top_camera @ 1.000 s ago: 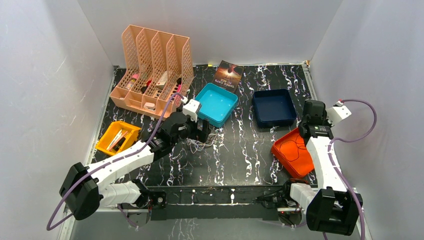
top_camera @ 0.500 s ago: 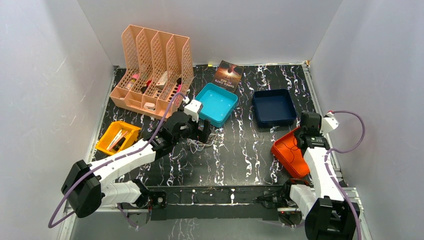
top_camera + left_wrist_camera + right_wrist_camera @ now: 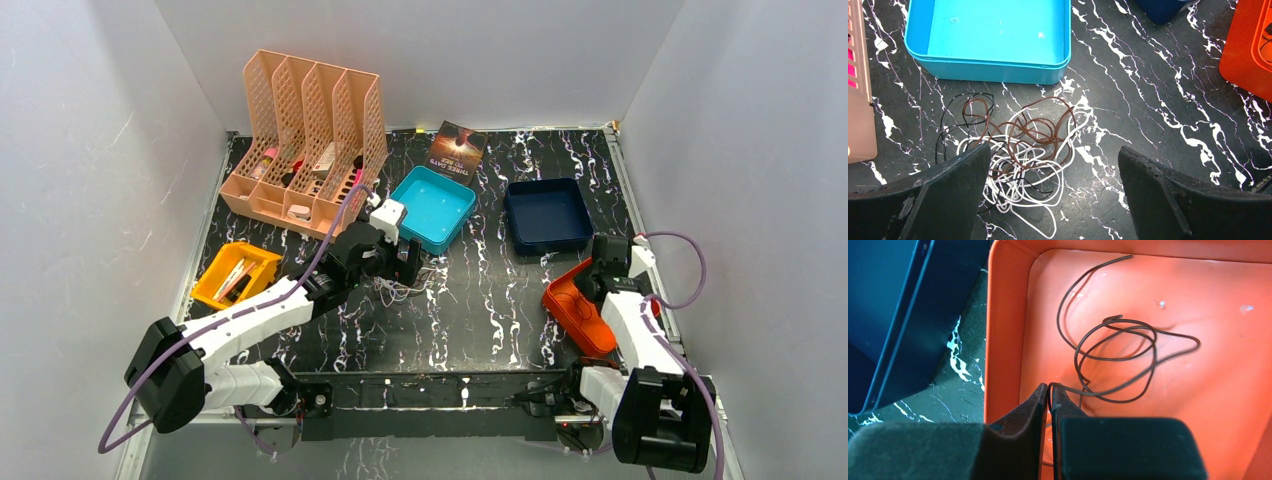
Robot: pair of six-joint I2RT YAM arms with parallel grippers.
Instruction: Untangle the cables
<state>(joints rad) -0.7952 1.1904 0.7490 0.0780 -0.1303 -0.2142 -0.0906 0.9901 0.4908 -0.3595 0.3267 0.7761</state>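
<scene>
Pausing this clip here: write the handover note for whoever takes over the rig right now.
Left gripper: open, hovering over the tangle of white, brown and black cables on the table.
Right gripper: fingers nearly together over the orange tray; grip unclear.
Done: one dark cable lies in that tray.
Left: separate the remaining tangle.

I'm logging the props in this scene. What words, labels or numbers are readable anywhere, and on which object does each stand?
"THREE DAYS": on the cover of the book, upside down in the top view.
A smaller line next to that title, possibly "TO SEE": too blurred to be sure.
Any other print on the cover: too small to read.
Nothing else legible in any view.
</scene>
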